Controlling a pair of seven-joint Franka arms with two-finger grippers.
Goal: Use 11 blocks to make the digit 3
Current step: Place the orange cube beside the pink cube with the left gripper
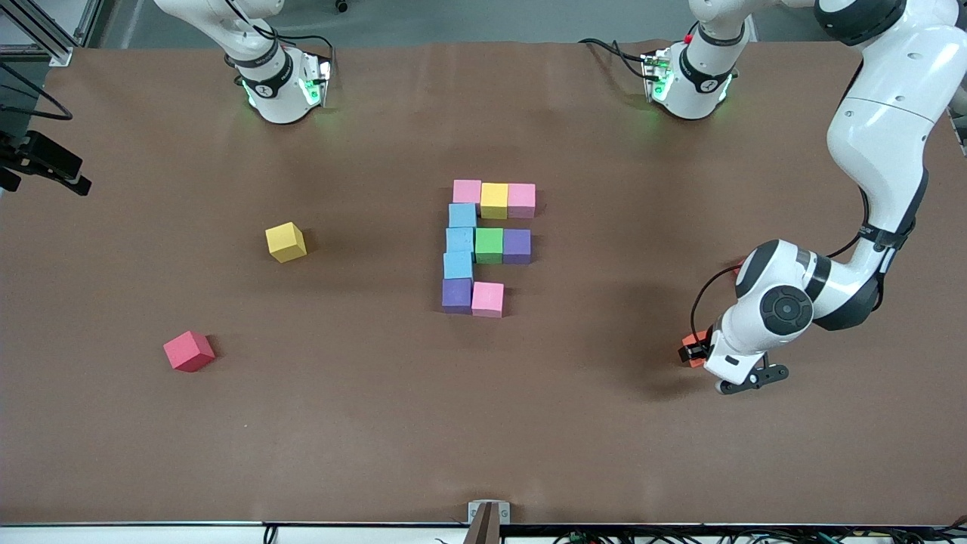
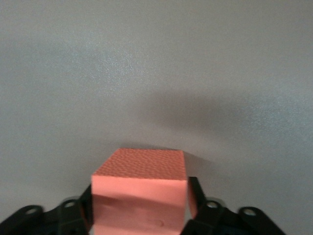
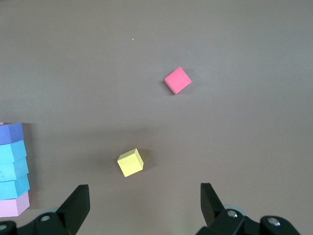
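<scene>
Left pincer (image 2: 139, 215) closed on orange block (image 2: 140, 193), low at the left arm's end of the worktop (image 1: 483, 423). Right pincer (image 3: 144, 205) wide open, empty, waiting above loose yellow block (image 3: 130, 162) and red block (image 3: 177, 80). Unfinished digit 3 (image 1: 487, 245) mid-worktop.

Ten-cube figure (image 1: 489, 245) mid-table; two loose cubes (image 1: 285, 242) lie toward right arm's end; two cubes (image 2: 140, 193) at left arm's end

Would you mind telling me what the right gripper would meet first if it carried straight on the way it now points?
Probably bare table: the right gripper, jaws open, points down at it. The loose yellow cube lies nearest that line, though depth is hard to judge.
</scene>
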